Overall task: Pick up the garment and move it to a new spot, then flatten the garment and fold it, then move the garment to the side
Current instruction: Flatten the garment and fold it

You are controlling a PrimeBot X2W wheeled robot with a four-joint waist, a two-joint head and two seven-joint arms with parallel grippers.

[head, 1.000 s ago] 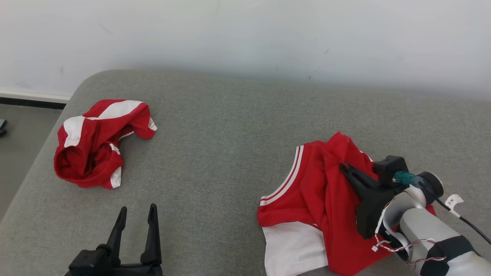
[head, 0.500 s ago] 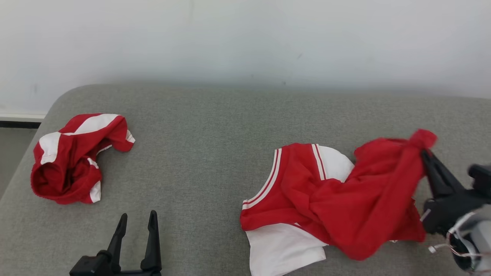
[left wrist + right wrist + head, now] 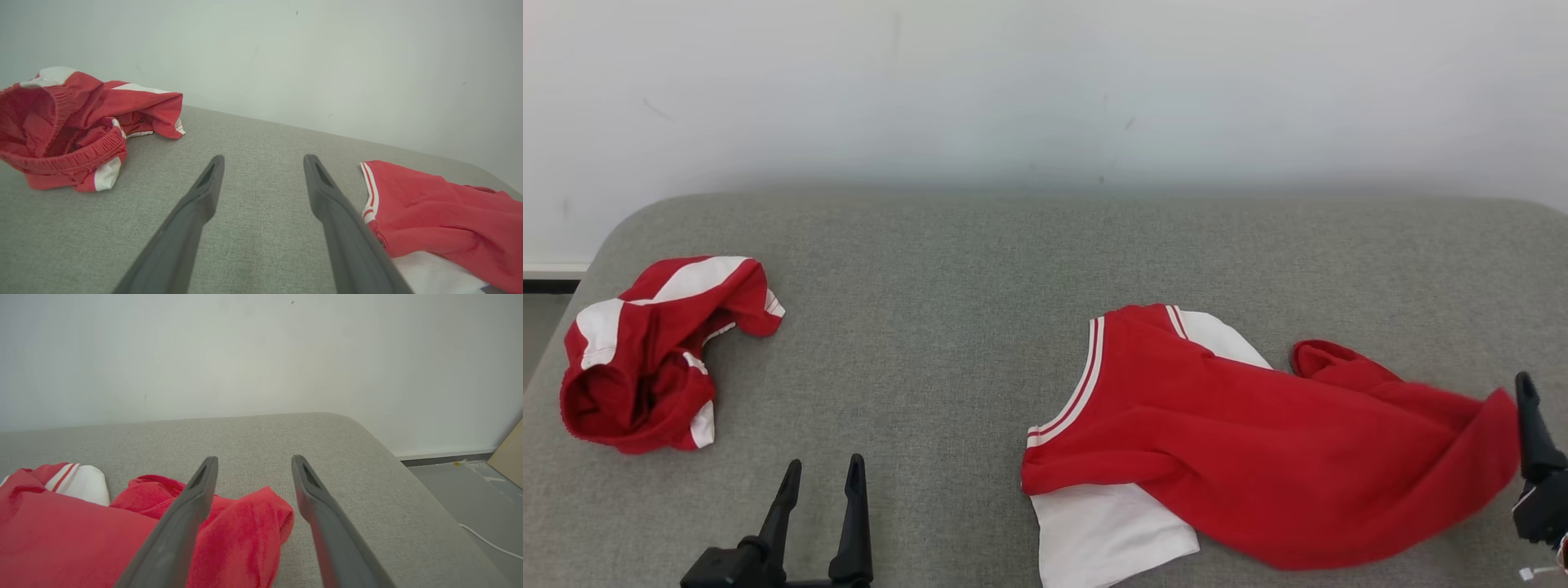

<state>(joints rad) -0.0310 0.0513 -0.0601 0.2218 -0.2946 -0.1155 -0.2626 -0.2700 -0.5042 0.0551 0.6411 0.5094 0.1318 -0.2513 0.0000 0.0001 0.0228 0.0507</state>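
Here you have the garment (image 3: 1241, 457), a red jersey with white trim, lying spread but rumpled on the right half of the grey cushion (image 3: 980, 269). Its bunched red end reaches just beside your right gripper (image 3: 254, 459), whose jaws stand apart, clamped on nothing. Your left gripper (image 3: 823, 464) hovers well apart to the left, jaws wide and empty. Farther left sits a crumpled pair of red-and-white shorts (image 3: 645, 359).
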